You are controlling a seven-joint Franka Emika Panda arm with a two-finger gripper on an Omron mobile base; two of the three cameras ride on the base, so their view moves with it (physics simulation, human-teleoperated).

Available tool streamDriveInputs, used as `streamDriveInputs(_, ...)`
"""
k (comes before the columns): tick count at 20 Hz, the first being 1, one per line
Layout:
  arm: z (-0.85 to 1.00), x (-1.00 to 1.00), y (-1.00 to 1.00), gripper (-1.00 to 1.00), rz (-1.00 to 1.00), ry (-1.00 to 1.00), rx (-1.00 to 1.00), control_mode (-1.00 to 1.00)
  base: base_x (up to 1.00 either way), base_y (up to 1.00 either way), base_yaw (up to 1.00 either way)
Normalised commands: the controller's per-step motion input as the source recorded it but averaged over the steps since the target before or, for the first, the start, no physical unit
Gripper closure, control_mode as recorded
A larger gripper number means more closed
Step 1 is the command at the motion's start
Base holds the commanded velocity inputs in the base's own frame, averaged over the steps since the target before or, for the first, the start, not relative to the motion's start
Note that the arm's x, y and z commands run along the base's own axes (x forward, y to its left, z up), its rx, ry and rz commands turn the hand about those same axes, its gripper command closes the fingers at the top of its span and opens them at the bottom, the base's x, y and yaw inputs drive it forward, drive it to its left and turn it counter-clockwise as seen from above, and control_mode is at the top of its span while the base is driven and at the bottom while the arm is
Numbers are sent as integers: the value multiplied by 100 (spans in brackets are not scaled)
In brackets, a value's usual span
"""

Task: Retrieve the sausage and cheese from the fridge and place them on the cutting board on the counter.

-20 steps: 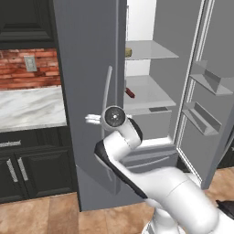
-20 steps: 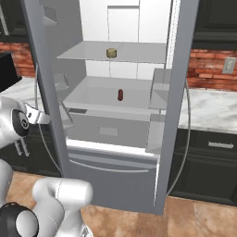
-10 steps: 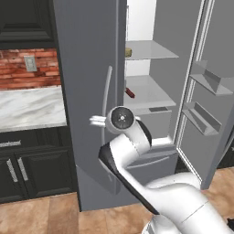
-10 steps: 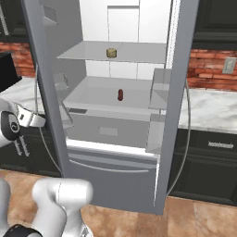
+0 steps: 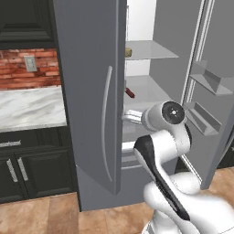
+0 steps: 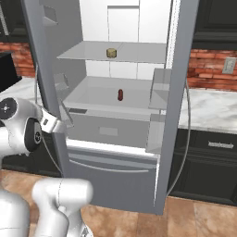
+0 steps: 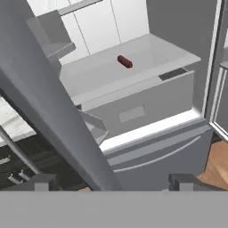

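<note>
Fridge [image 6: 115, 152] doors stand open, the fetching not yet begun: the jaws [image 7: 113, 180] gape wide and hold nothing. The sausage [image 7: 125, 62] lies on the middle shelf ahead of and above the jaws, the cheese [image 6: 111, 53] a shelf higher; both must yet reach the board.

1. In the left base view the fridge [image 5: 91, 91] door's edge covers at most a small end of the sausage [image 5: 130, 93], just beyond the claw [image 5: 130, 117], leaving the dark red rest in view.
2. The same door edge hides only part of the cheese [image 5: 128, 51] on the shelf above the claw, so most of its tan side shows.
3. In the hand view the claw's finger tips [image 7: 44, 181] are cut off at the bottom.
4. The counter [image 6: 210, 109], well off to the claw's side, runs past the picture's left edge.
</note>
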Motion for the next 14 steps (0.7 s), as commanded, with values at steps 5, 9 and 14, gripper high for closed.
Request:
streamDriveInputs(5, 12, 49, -67, -100, 0, 0, 24, -100, 0, 0, 0)
streamDriveInputs(9, 0, 81, -11, -100, 0, 0, 23, -100, 0, 0, 0)
streamDriveInputs(14, -1, 67, 0, -100, -3, 0, 19, -100, 0, 0, 0)
